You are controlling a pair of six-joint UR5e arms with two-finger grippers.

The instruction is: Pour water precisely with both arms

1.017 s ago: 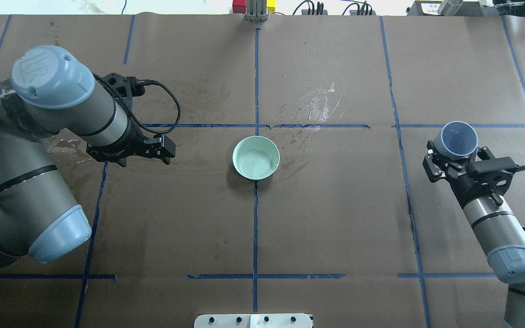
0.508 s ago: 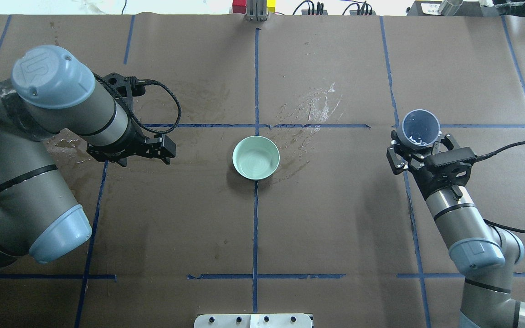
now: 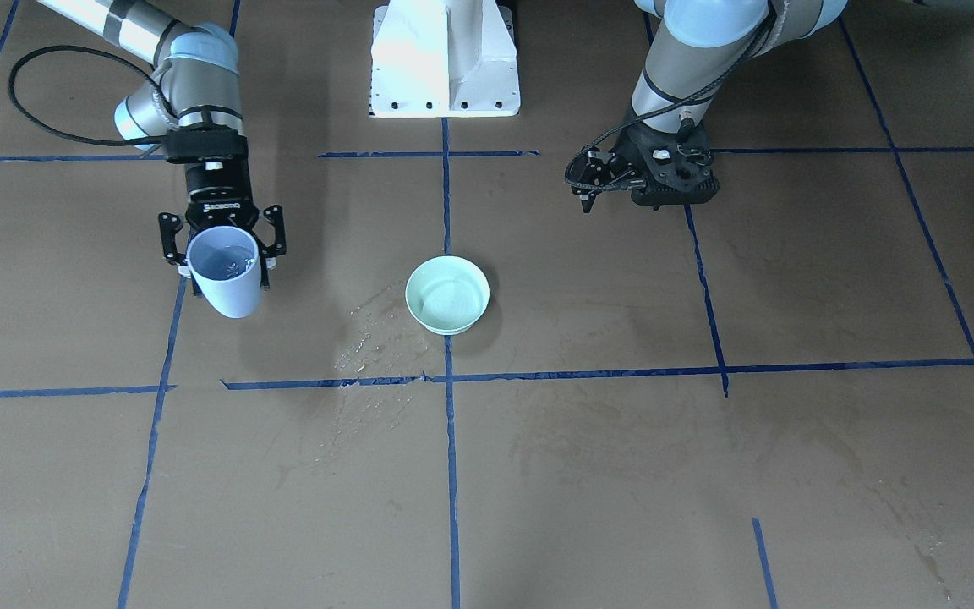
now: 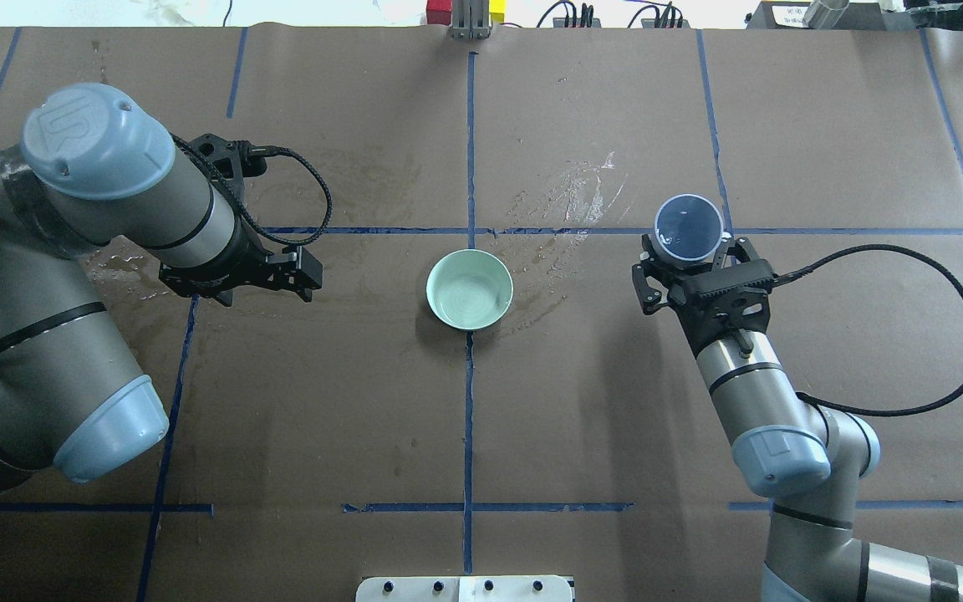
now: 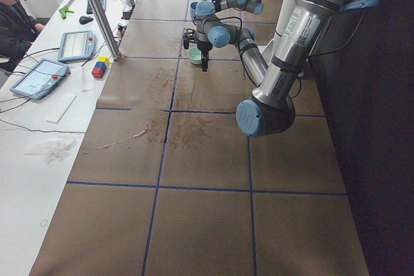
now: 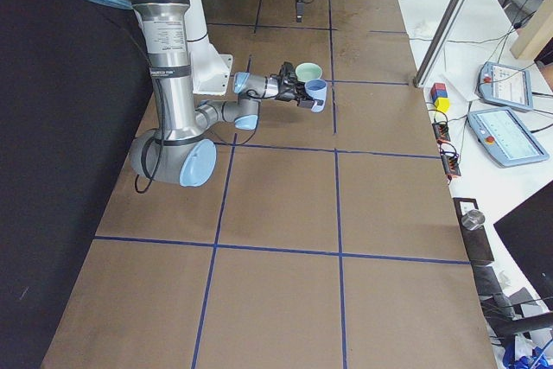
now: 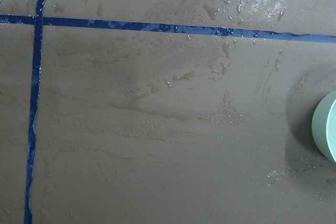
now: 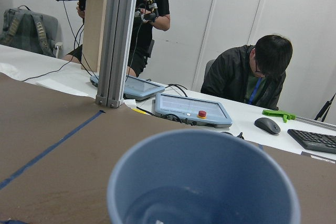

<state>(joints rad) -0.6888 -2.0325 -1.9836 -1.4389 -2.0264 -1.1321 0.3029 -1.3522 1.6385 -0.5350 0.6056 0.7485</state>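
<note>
My right gripper [image 4: 689, 255] is shut on a pale blue cup [image 4: 689, 227], held upright above the table to the right of a pale green bowl [image 4: 470, 290]. In the front view the cup [image 3: 226, 277] hangs in the gripper [image 3: 223, 247], left of the bowl [image 3: 447, 294]. Water [image 8: 173, 208] shows as a faint sheen low in the cup. My left gripper [image 4: 308, 276] is open and empty, hovering left of the bowl, apart from it. The bowl's rim [image 7: 328, 132] shows at the right edge of the left wrist view.
Spilled water [image 4: 583, 194] glistens on the brown paper beyond and right of the bowl. A wet patch [image 4: 122, 267] lies under my left arm. Blue tape lines [image 4: 470, 401] cross the table. The white pedestal [image 3: 445, 59] stands in front of the bowl. Operators sit at the far side.
My right arm has carried the cup leftward toward the bowl, from the far right of the table to about halfway. My left arm and the bowl have not moved.
</note>
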